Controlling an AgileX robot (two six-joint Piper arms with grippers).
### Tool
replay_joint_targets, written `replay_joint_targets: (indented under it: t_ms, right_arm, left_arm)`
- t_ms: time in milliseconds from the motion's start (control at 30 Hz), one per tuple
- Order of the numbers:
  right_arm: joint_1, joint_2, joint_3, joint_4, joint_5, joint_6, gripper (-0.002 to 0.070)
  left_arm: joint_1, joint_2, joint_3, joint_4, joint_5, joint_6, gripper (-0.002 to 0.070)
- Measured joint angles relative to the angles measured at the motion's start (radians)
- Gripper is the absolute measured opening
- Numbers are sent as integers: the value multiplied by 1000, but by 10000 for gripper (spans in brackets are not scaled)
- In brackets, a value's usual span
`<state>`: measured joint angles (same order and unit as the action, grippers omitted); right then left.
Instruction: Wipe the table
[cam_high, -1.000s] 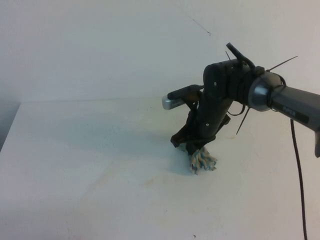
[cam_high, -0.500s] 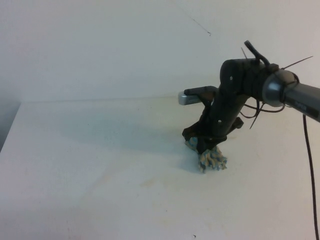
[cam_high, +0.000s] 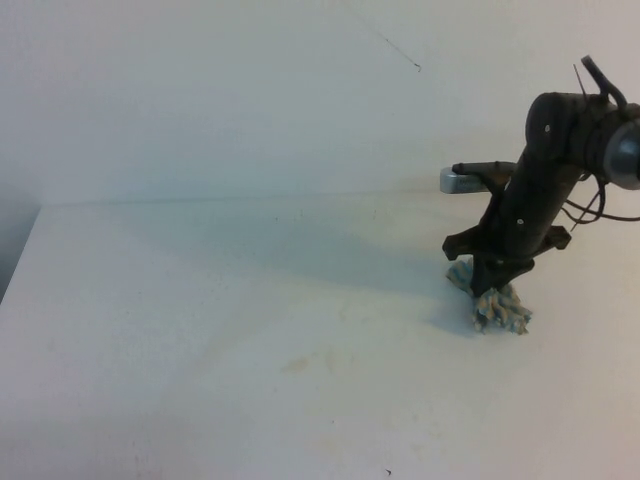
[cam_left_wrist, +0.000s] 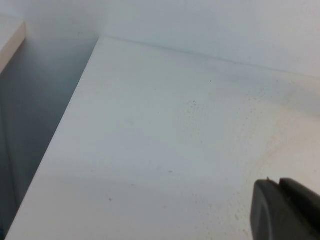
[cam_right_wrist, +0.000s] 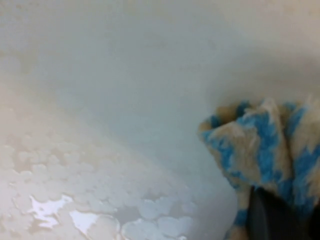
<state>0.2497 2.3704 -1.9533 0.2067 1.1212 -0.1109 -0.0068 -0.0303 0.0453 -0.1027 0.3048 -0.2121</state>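
Right gripper (cam_high: 490, 285) is set low at the table's (cam_high: 200, 300) far right, jaws pinched on the blue-and-cream cloth (cam_high: 502, 310). The cloth is bunched under the tips and pressed onto the surface.

Step judged to be a wiping stroke. For a good pass:
- steady downward pressure should be kept, so that the cloth drags flat rather than rolling up
- the grip should be held firm, since only a small wad is caught
- strokes should be overlapped

A film of wet droplets (cam_right_wrist: 75, 210) is seen near the cloth in the right wrist view. A faint brownish mark (cam_high: 295, 365) lies well apart from it, toward the middle front. Both are judged to need covering.

Left gripper (cam_left_wrist: 278, 192) hangs above the table's left part, jaws pressed together on nothing, well away from the stroke. Nothing is seen in the cloth's path, but the table edge on the right is near, so overrun is to be watched.
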Motion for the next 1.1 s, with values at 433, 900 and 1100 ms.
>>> replay_joint_targets:
  t_ms: [433,900,1100]
  right_arm:
    - [-59,-311,430,10,-345,-106,43]
    - [-49,-382,544,29,-448,-171,57]
    - [-43,-382,544,29,-420,-177,250]
  left_arm:
    - [0,0,0,0,2,0,1]
    - [0,0,0,0,2,0,1]
    - [0,0,0,0,2,0,1]
